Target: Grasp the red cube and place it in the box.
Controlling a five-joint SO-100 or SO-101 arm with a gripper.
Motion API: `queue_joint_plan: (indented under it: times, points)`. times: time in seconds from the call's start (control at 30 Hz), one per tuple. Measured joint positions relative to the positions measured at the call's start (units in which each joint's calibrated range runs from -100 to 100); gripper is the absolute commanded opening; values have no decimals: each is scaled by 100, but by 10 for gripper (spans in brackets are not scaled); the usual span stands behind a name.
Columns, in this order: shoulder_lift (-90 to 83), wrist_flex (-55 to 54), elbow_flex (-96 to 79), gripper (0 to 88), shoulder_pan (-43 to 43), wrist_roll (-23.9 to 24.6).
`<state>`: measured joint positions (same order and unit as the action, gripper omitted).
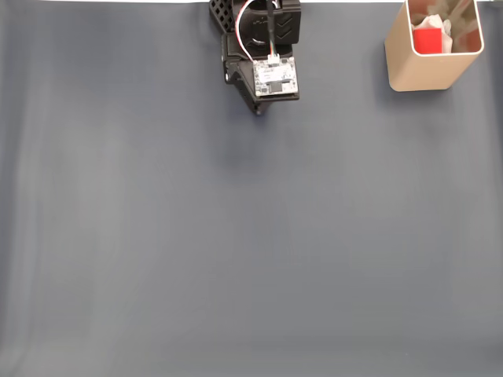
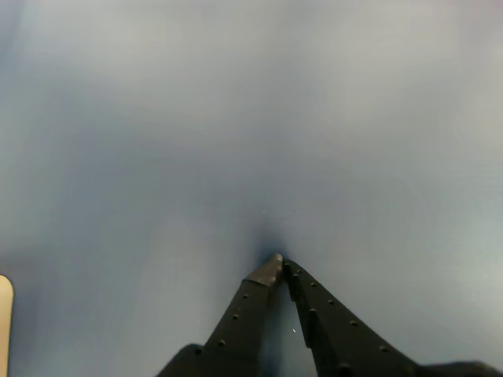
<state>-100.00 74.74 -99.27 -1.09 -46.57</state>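
Note:
The red cube (image 1: 427, 39) lies inside the box (image 1: 420, 72), a tall tan container with a white inside at the top right of the fixed view. A sliver of the box (image 2: 5, 322) shows at the left edge of the wrist view. The black arm is folded at the top centre of the fixed view, and its gripper (image 1: 257, 110) points down at the mat, well left of the box. In the wrist view the gripper (image 2: 278, 262) is shut, its two black fingertips (image 2: 267, 273) meeting with nothing between them, close above the mat.
A blue-grey mat (image 1: 236, 251) covers the table. A white circuit board (image 1: 275, 76) with a cable sits on the arm. Some pale material lies beside the cube in the box.

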Motion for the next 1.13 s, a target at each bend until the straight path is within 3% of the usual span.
queue_joint_plan:
  times: [1.13]
  points:
    - [0, 41, 0, 6, 0, -15]
